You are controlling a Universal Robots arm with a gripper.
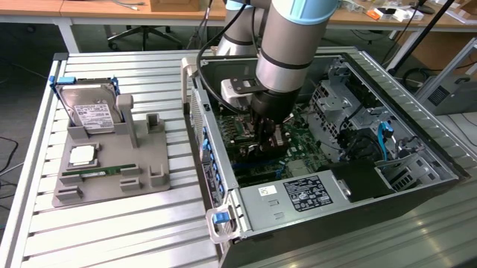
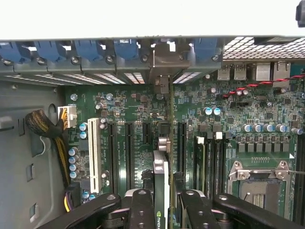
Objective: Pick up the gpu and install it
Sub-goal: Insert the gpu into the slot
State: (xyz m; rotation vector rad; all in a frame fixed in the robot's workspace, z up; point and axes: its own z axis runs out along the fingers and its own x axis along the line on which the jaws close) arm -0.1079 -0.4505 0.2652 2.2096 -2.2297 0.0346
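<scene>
My gripper (image 1: 270, 135) reaches down into the open computer case (image 1: 223, 173), over the green motherboard (image 1: 309, 148). It is shut on the gpu (image 1: 257, 152), a thin dark card held on edge. In the wrist view the gpu (image 2: 163, 171) runs edge-on between the two black fingers (image 2: 142, 207) of the gripper (image 2: 162, 207). It lines up with a long black expansion slot (image 2: 181, 143) area of the motherboard (image 2: 228, 119). Its silvery end bracket (image 2: 164, 64) stands at the case's rear slot openings. Whether the card's edge sits fully in a slot I cannot tell.
A grey parts holder (image 1: 111, 167) on the slatted table at the exterior view's left carries a hard drive (image 1: 89, 109), a processor (image 1: 82, 155) and a green memory stick (image 1: 97, 170). Inside the case are the power supply (image 1: 305, 192), drive cages (image 1: 350, 106) and the processor socket (image 2: 259, 176).
</scene>
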